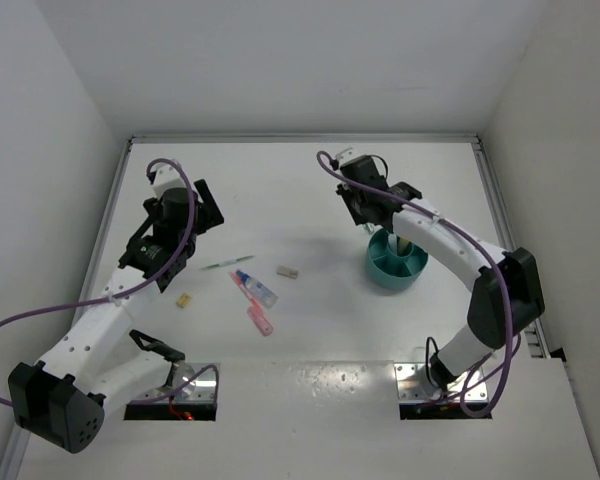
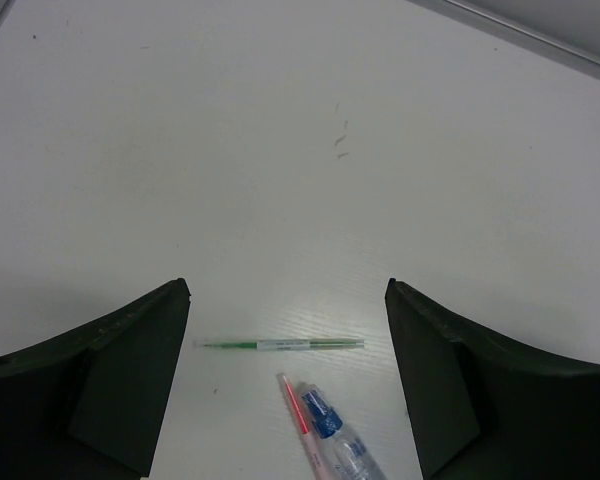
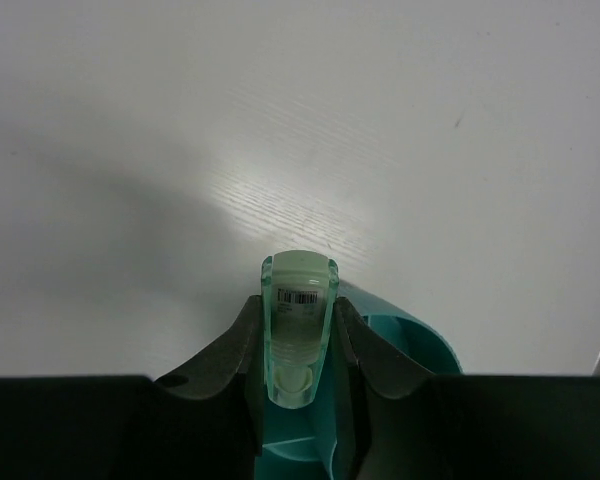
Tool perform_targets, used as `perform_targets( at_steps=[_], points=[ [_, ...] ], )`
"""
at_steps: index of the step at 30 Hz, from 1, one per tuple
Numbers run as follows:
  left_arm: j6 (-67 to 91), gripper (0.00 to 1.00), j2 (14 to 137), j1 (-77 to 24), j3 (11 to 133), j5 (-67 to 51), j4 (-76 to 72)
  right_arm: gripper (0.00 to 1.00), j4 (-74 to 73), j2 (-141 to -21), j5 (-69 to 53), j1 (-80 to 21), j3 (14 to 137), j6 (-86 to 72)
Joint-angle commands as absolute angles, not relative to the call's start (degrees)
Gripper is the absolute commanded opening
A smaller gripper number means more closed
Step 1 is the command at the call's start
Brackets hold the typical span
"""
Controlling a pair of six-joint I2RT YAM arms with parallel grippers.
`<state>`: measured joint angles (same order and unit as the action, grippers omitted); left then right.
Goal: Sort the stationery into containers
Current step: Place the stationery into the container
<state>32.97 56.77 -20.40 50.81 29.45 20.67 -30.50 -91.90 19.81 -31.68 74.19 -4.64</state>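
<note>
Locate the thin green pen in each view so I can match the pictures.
Top external: the thin green pen lies left of centre, just up-left of the clear-blue tube.
Left wrist: low centre, lying crosswise.
Right wrist: not in it.
Shared landmark: the clear-blue tube, next to the pen in both of the views that show it.

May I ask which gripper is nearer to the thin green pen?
Left. The left gripper hangs open close by the thin green pen; the right gripper is over the teal tub, holding a green correction tape.
</note>
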Motion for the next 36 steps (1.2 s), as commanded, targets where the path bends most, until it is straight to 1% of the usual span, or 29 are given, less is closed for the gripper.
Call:
perform_targets(
  at_steps=[1, 4, 7, 10, 11, 15, 21, 28, 32, 36],
  points=[
    [32.17, 0.85, 56.43, -19.78, 50.89, 29.09, 19.86, 0.0, -25.85, -89.12, 27.32, -31.38, 71.99, -7.38],
    [32.17, 0.85, 56.43, -19.78, 50.89, 29.09, 19.86, 0.0, -25.84, -88.07, 29.0, -31.38, 71.46, -7.92],
    [32.17, 0.85, 56.43, -19.78, 50.89, 29.09, 19.86, 0.0, -23.12, -86.58, 27.78, -31.38, 67.35, -5.2],
    [32.17, 0.85, 56.43, -19.78, 50.89, 28.56, 19.86, 0.0, -16.63, -82.98, 24.53, -31.38, 61.19, -1.69],
    [32.17, 0.85, 56.43, -19.78, 50.89, 28.56, 19.86, 0.0, -12.43, -81.84, 22.61, -31.38, 59.43, -0.89],
    [32.17, 0.85, 56.95, -19.78, 50.89, 28.56, 19.86, 0.0, -2.22, -74.56, 18.03, -31.38, 49.6, 2.45],
    [32.17, 0.85, 56.95, -19.78, 50.89, 28.56, 19.86, 0.0, 8.33, -69.0, 13.63, -31.38, 42.02, 5.79],
    [32.17, 0.85, 56.95, -19.78, 50.89, 28.56, 19.86, 0.0, 13.87, -68.99, 9.85, -31.38, 37.36, 6.33],
    [32.17, 0.85, 56.95, -19.78, 50.89, 28.56, 19.86, 0.0, 17.74, -68.99, 11.42, -31.38, 34.63, 9.92],
    [32.17, 0.85, 56.95, -19.78, 50.89, 28.04, 19.86, 0.0, 17.59, -68.99, 13.36, -30.85, 34.01, 11.6]
  ],
)
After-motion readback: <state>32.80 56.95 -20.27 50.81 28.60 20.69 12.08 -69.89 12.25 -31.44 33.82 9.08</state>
